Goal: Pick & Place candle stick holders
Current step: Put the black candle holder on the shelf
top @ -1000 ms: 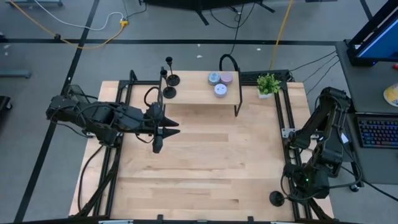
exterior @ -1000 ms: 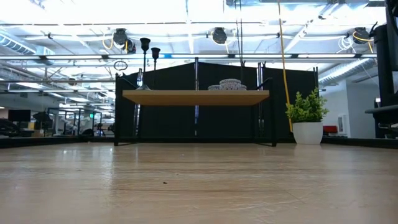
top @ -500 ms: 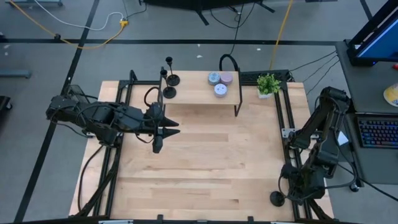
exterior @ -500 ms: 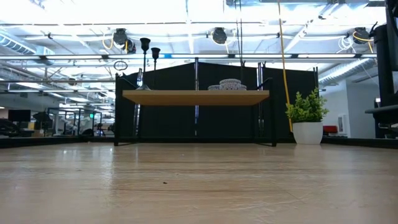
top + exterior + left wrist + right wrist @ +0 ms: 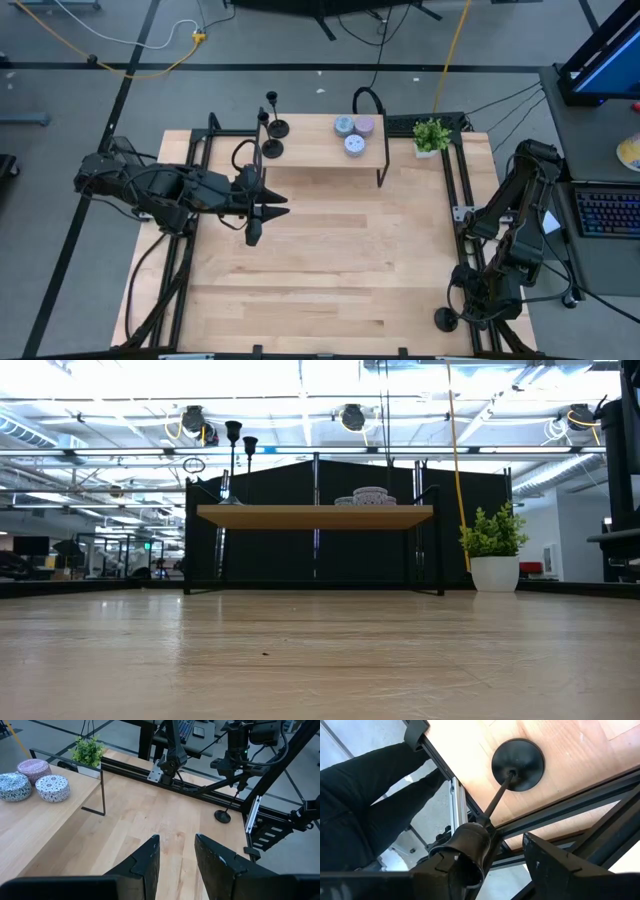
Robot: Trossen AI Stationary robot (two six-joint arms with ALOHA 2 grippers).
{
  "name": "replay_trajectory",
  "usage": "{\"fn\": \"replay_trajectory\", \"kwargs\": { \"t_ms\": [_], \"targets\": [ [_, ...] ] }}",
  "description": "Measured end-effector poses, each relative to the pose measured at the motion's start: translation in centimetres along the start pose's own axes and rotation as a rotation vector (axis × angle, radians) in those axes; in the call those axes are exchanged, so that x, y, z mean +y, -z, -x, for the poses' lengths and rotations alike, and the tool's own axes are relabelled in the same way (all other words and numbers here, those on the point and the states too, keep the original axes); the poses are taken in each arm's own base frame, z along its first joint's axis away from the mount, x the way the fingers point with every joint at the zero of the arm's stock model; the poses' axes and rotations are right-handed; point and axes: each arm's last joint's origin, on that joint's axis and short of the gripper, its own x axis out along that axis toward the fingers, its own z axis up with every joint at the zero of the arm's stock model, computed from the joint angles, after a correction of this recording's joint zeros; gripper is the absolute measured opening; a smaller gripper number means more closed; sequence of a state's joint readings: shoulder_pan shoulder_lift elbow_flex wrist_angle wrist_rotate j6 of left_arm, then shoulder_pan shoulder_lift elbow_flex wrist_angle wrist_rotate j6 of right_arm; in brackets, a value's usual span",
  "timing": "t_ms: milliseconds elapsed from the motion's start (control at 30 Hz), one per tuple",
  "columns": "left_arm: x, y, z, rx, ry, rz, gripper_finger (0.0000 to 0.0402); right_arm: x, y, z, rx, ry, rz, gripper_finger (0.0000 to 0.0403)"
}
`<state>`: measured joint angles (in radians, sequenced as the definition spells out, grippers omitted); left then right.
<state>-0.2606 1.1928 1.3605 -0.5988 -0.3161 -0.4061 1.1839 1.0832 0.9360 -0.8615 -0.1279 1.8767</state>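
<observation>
Two black candle stick holders point(image 5: 277, 127) point(image 5: 271, 150) stand on their disc bases at the left end of the wooden shelf point(image 5: 320, 160). A third holder point(image 5: 444, 320) has its disc base point(image 5: 517, 765) on the table by the near right corner. My right gripper point(image 5: 506, 847) is open just above it and points steeply down. The holder's upper end runs up between its fingers, close to one of them. My left gripper point(image 5: 176, 842) hovers open above the table in front of the shelf's left end, with nothing between its fingers. My right gripper stands over the third holder's upper end, where the stem point(image 5: 489, 815) meets one finger point(image 5: 462, 852). A clear gap shows to the other finger point(image 5: 555, 865). That finger hides the spot, so I cannot tell whether it touches the holder.
Three round pucks point(image 5: 352, 132) lie on the shelf's right half. A small potted plant point(image 5: 430, 135) stands at the far right. Black frame rails point(image 5: 462, 200) run along the table's sides. A person's dark-trousered legs point(image 5: 365, 805) stand just off the near right corner.
My right gripper has sunk a little toward the holder at the near right corner, then stopped. The holder's base has stayed where it was.
</observation>
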Motion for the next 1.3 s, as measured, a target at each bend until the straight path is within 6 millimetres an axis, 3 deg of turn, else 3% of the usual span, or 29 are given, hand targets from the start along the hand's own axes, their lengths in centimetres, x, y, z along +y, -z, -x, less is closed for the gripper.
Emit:
{"fn": "replay_trajectory", "kwargs": {
  "t_ms": [167,400,767,1033,1300],
  "targets": [
    [0.0,0.0,0.0,0.000,0.000,-0.004,0.0129,0.0,0.0,0.0,-0.013,-0.004,-0.001,0.0130],
    [0.0,0.0,0.0,0.003,-0.001,-0.005,0.0129,0.1,-0.8,0.1,-0.082,-0.009,0.001,0.0020],
    [0.0,0.1,0.0,0.019,0.020,-0.003,0.0129,1.0,-4.0,1.3,-0.170,-0.021,0.097,0.0012],
    [-0.1,0.3,0.0,0.051,0.047,-0.001,0.0129,3.0,-8.8,5.6,-0.410,-0.104,0.236,0.0010],
    [0.5,0.6,1.4,0.080,0.034,-0.052,0.0129,3.7,-13.3,12.8,-0.708,-0.118,0.335,0.0010]
  ]
}}
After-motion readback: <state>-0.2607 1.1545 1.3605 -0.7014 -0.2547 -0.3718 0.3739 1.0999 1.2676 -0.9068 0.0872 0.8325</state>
